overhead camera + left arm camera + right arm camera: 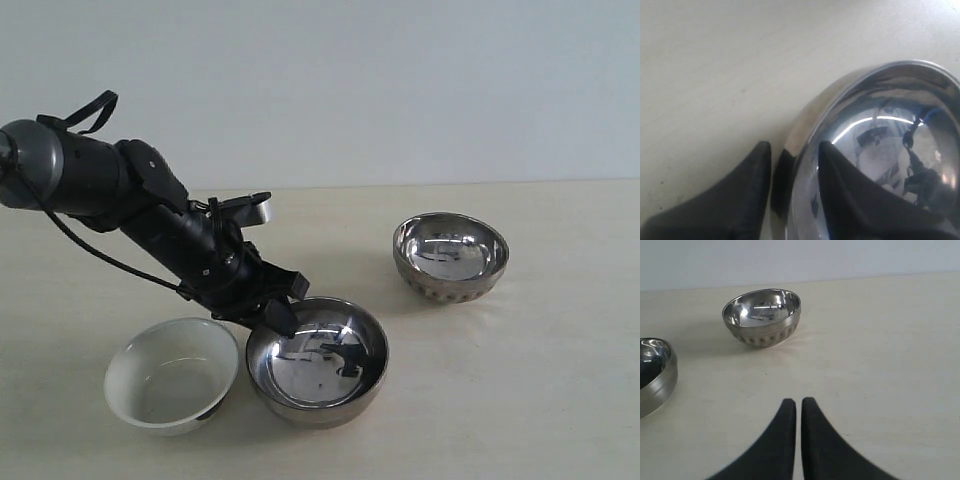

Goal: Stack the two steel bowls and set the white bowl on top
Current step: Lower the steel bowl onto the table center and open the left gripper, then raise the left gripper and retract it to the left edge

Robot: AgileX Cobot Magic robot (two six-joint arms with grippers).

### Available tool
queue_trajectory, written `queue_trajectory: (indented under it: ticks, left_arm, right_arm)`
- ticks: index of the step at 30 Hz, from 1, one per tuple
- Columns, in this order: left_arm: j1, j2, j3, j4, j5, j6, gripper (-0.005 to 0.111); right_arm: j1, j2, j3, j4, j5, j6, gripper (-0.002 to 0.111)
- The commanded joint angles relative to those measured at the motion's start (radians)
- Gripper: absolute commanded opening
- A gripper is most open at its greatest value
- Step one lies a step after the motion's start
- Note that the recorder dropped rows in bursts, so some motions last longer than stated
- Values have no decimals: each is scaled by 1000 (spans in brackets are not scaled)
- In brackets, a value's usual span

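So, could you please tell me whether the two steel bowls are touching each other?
Apart. The exterior view shows a clear stretch of bare table between the smooth steel bowl in front and the ribbed steel bowl farther back.

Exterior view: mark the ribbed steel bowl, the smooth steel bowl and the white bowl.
ribbed steel bowl (450, 250), exterior view, on its inner floor.
smooth steel bowl (325, 362), exterior view, on its inner floor.
white bowl (170, 380), exterior view, on its inner floor.
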Motion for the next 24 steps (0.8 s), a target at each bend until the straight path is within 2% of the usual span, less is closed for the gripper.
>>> queue_trajectory:
  ticks: [1,18,24]
  left_arm:
    - [-4,-41,-5,-6,7,-8,31]
    - [-2,-183,-5,32,7,-8,31]
    - [-2,-199,-5,25,60,-22,31]
  right_arm:
    - [-7,2,0,-8,-7,-3,0]
    - [-7,2,0,-8,-7,-3,0]
    - [-7,2,0,-8,-7,-3,0]
